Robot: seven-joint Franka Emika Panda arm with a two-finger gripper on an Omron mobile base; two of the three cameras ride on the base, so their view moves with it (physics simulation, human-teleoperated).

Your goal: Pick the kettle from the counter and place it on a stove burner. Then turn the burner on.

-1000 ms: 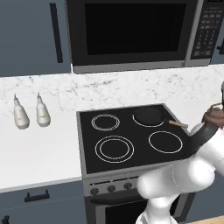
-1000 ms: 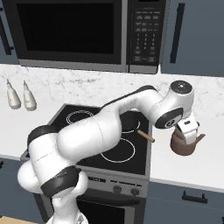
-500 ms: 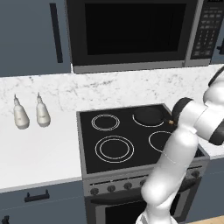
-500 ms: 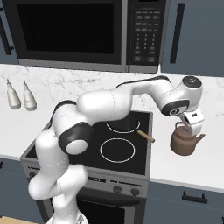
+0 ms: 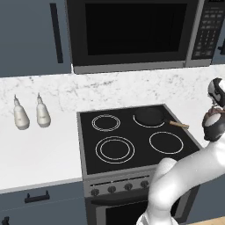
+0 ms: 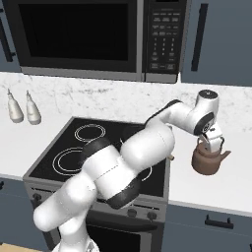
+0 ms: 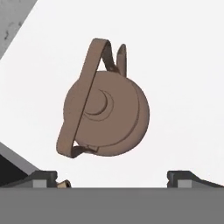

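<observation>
The counter [image 6: 216, 189] is carrying the kettle [image 6: 208, 159] right of the cooktop [image 5: 132, 136], where the pan [image 5: 151, 117] is lying — the gripper [image 6: 214, 142] is hanging just above the kettle's handle, jaws spread wide and holding nothing. 2 bottles [image 5: 30, 113] are standing far left.

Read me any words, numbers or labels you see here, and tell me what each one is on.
None can be read.
Microwave keypad: rows of pale marks on its buttons, too small and blurred to read.
Stove knobs: no legible markings.
Kettle, two bottles, pan: no text on them.
</observation>
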